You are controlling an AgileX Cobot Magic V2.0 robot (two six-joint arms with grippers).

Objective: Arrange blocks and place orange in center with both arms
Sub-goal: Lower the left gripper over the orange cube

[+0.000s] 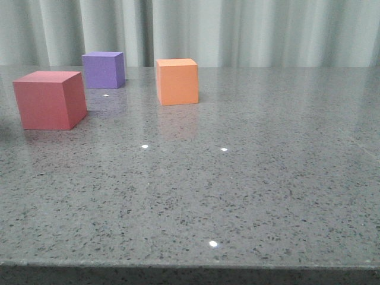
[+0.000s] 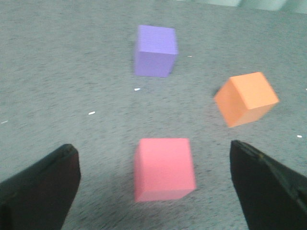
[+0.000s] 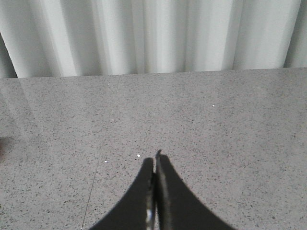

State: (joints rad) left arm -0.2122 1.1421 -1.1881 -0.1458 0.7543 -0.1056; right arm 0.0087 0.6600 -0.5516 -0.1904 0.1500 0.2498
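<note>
Three cubes stand on the grey speckled table (image 1: pixel 237 196). The pink-red cube (image 1: pixel 50 99) is at the left, the purple cube (image 1: pixel 104 69) behind it, the orange cube (image 1: pixel 177 81) to the right of both. In the left wrist view my left gripper (image 2: pixel 156 165) is open wide above the table, its dark fingers (image 2: pixel 43 189) apart on either side of the pink-red cube (image 2: pixel 164 167) without touching it; the purple cube (image 2: pixel 155 50) and the orange cube (image 2: pixel 246 98) lie beyond. My right gripper (image 3: pixel 156 160) is shut and empty over bare table. Neither gripper shows in the front view.
A pale pleated curtain (image 1: pixel 237 29) hangs behind the table's far edge. The table's front edge (image 1: pixel 190 264) runs along the bottom of the front view. The right wrist view shows table surface (image 3: pixel 216 134), curtain, the gripper's dark fingers and a sliver of a reddish block at the left edge.
</note>
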